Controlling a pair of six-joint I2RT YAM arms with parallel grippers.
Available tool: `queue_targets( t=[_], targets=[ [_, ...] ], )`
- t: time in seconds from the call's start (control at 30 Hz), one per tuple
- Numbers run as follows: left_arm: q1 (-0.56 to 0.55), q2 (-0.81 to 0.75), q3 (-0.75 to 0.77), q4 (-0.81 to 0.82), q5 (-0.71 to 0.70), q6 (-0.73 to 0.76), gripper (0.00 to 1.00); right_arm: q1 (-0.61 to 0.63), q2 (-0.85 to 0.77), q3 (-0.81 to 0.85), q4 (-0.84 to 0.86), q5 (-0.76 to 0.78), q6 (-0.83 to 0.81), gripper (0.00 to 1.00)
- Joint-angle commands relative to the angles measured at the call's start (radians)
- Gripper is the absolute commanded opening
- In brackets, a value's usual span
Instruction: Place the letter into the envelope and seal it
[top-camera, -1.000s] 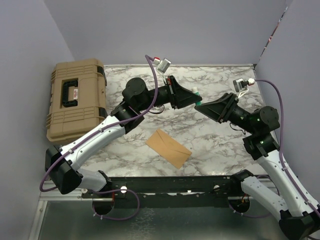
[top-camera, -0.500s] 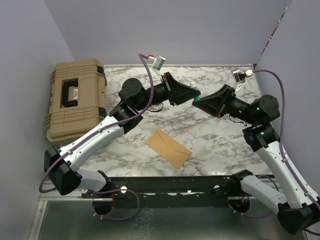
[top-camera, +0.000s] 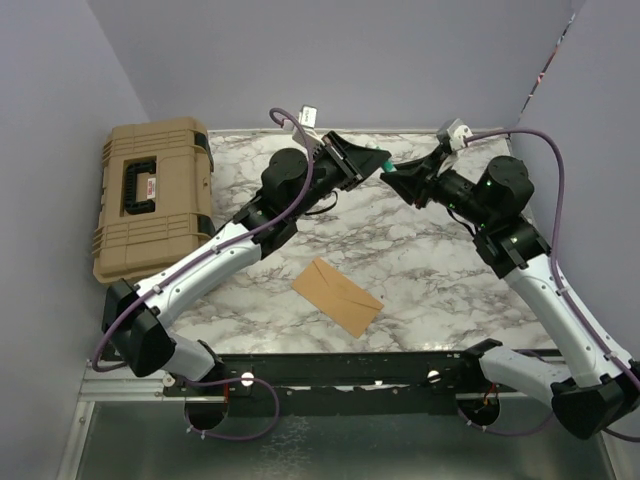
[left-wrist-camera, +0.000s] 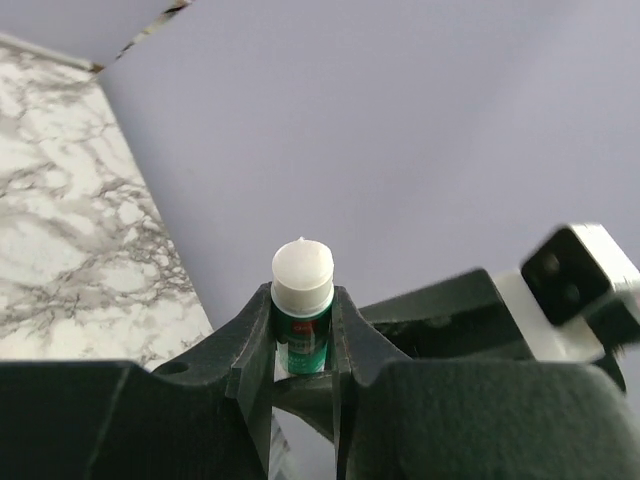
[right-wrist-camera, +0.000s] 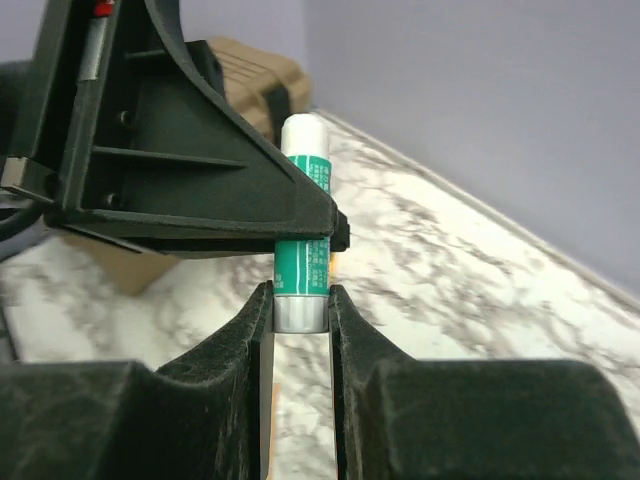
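Print on the glue stick (right-wrist-camera: 303, 262) is too small to read

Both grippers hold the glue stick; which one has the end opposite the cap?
The right gripper pinches the glue stick's grey base; the left gripper clamps its green body below the white cap.

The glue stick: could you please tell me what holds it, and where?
Both hands: the left hand grips the glue stick just below its white cap; the right hand grips its grey base end.
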Motion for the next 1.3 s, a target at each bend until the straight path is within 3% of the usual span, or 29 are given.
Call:
queue_targets(
  t=[0.0, 0.13, 0.17, 0.27, 0.4, 0.6, 0.8, 0.97, 1.13, 1.27],
  targets=[
    [-0.019, 0.028, 0.122, -0.108, -0.179, -0.213, 0.00, 0.041, 0.055, 0.007, -0.060, 0.373, -0.252, 0.01],
    [-0.017, 0.076, 0.182, -0.171, -0.222, -0.254, 0.00, 0.051, 0.069, 0.026, -0.097, 0.457, -0.238, 0.01],
    [-0.015, 0.086, 0.195, -0.171, -0.211, -0.238, 0.00, 0.051, 0.067, 0.036, -0.120, 0.432, -0.211, 0.05],
    [-0.005, 0.108, 0.216, -0.156, -0.150, -0.112, 0.00, 0.050, 0.068, 0.135, -0.280, 0.230, -0.126, 0.54],
    [0.021, 0.092, 0.182, -0.115, 0.055, 0.046, 0.00, 0.049, 0.033, 0.216, -0.444, 0.065, 0.073, 0.69],
    [0.046, 0.017, 0.079, -0.073, 0.325, 0.179, 0.00, 0.049, -0.142, 0.081, -0.315, -0.052, 0.455, 0.72],
    [0.056, -0.044, 0.040, 0.047, 0.513, 0.179, 0.00, 0.049, -0.273, -0.114, -0.081, -0.026, 0.811, 0.73],
    [0.056, -0.057, 0.024, 0.088, 0.610, 0.144, 0.00, 0.049, -0.305, -0.204, 0.016, -0.060, 0.882, 0.73],
    [0.054, -0.068, 0.000, 0.128, 0.657, 0.116, 0.00, 0.049, -0.283, -0.270, 0.314, -0.194, 0.973, 0.70],
    [0.052, -0.071, 0.000, 0.141, 0.673, 0.114, 0.00, 0.049, -0.246, -0.291, 0.459, -0.231, 1.049, 0.62]
  ],
)
